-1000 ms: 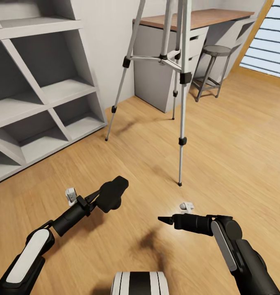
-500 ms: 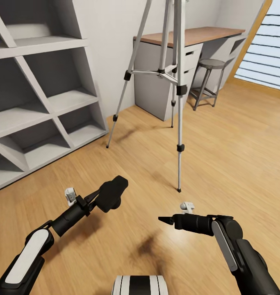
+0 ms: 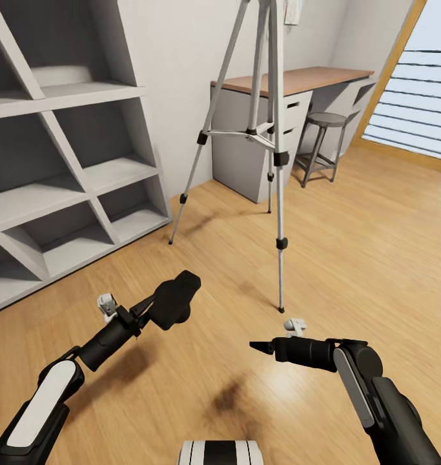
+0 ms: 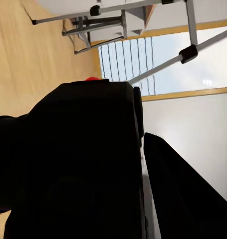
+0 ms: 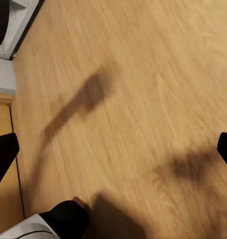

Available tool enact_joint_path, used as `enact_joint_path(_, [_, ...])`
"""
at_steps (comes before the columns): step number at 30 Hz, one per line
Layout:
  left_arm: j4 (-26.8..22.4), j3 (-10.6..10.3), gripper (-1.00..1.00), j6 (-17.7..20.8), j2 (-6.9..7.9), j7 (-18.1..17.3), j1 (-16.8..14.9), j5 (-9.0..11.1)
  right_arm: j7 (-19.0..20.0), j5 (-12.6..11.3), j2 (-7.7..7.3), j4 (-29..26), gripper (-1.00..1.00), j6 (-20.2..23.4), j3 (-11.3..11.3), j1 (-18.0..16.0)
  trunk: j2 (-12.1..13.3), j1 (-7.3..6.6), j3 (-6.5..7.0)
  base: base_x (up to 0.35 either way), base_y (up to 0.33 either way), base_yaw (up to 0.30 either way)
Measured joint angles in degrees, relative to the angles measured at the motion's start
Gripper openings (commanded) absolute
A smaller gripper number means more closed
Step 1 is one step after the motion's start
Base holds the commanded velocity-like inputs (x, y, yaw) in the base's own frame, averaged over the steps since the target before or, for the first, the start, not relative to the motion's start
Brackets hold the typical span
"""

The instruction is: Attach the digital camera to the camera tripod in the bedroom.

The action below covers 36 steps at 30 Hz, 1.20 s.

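Clamped on the digital camera (image 4: 83, 164), the left gripper (image 3: 172, 302) carries the black body out in front of the robot, above the wood floor (image 3: 349, 258); in the left wrist view 1 dark finger (image 4: 188, 194) lies tight along the camera's side and a sliver of its red dot peeks over the top edge. The right gripper (image 3: 262, 347) holds nothing: in its wrist view the 2 fingertips (image 5: 3, 152) stand wide apart at opposite edges of the frame, with bare planks between them.

Holding the camera raised and forward looks deliberate, a carrying pose that keeps it off the floor and ready to lift toward the mount (my judgement, not something shown). Which way its lens faces cannot be told.

Ahead stands the camera tripod (image 3: 276, 161), well apart from both grippers, its nearest foot planted just beyond the right gripper. Its long axis runs straight up, 3 silver legs splaying down from a head cut off by the top of the head view. Behind it sit a desk (image 3: 291, 81) and a stool (image 3: 320, 145); white shelving (image 3: 71, 161) fills the left wall.
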Motion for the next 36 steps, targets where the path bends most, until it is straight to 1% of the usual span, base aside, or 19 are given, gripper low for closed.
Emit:
enact_joint_path(8, [-0.03,-0.06,-1.0,-0.05,-0.03,-0.71,0.06,-0.11,0.0,0.0,0.13,0.0,1.0,0.0,0.07,0.0,0.11,-0.21,1.77,0.0,0.0,0.0])
enact_joint_path(27, [0.19,-0.04,-1.0,-0.03,-0.03,-0.87,0.08,-0.11,0.07,0.0,-0.07,0.0,1.0,0.08,-0.16,0.0,0.36,-0.7,5.99,0.0,0.0,0.0])
enact_joint_path(30, [0.25,-0.01,-1.0,-0.04,-0.03,-0.87,0.08,-0.12,-0.08,-0.12,-0.13,-0.01,1.0,0.06,-1.0,0.0,0.4,-0.77,6.65,0.0,0.0,0.0])
enact_joint_path(31, [0.35,0.0,-1.0,-0.06,-0.03,-0.85,0.08,-0.14,-0.14,-0.14,-0.13,-0.01,1.0,0.09,-1.71,0.0,0.42,-0.8,6.87,0.0,0.0,0.0])
enact_joint_path(34, [0.56,0.04,-1.0,-0.05,0.01,-0.81,0.08,-0.13,-0.18,-0.17,-0.12,-0.01,1.0,0.14,-2.84,0.0,0.46,-0.88,7.54,0.0,0.0,0.0])
enact_joint_path(36, [0.63,0.06,-1.0,-0.04,0.03,-0.8,0.08,-0.11,-0.19,-0.17,-0.11,-0.01,1.0,0.14,-3.15,0.0,0.48,-0.93,7.98,0.0,0.0,0.0])
